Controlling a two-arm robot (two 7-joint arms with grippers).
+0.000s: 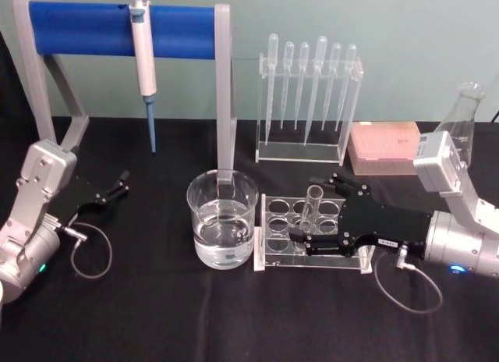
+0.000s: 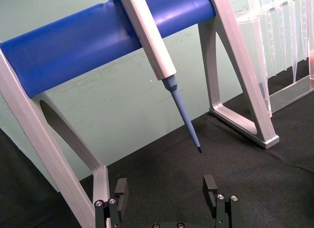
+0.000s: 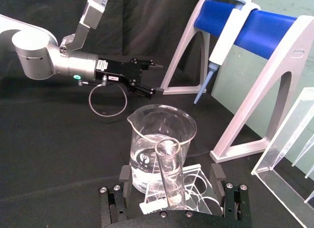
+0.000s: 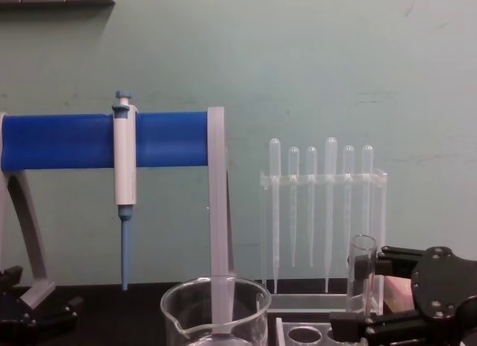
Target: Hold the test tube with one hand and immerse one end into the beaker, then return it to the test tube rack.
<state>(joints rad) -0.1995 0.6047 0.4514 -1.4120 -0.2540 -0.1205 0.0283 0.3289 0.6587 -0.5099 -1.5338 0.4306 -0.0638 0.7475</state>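
The test tube (image 1: 315, 196) stands upright in the clear rack (image 1: 274, 257), between the spread fingers of the right gripper (image 1: 310, 211). One finger is on its far side and one on its near side, and neither touches it. The beaker (image 1: 222, 214), partly filled with clear liquid, sits just left of the rack. The left gripper (image 1: 109, 192) rests open, well apart on the left.

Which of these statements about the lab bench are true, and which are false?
1. The test tube stands in the rack. True.
2. The beaker is empty. False: it holds clear liquid.
3. The right claw is shut on the test tube. False: it is open, with one finger on each side of the tube.
4. The left claw is open and holds nothing. True.
5. The pipette lies flat beside the beaker. False: it hangs on the blue stand.
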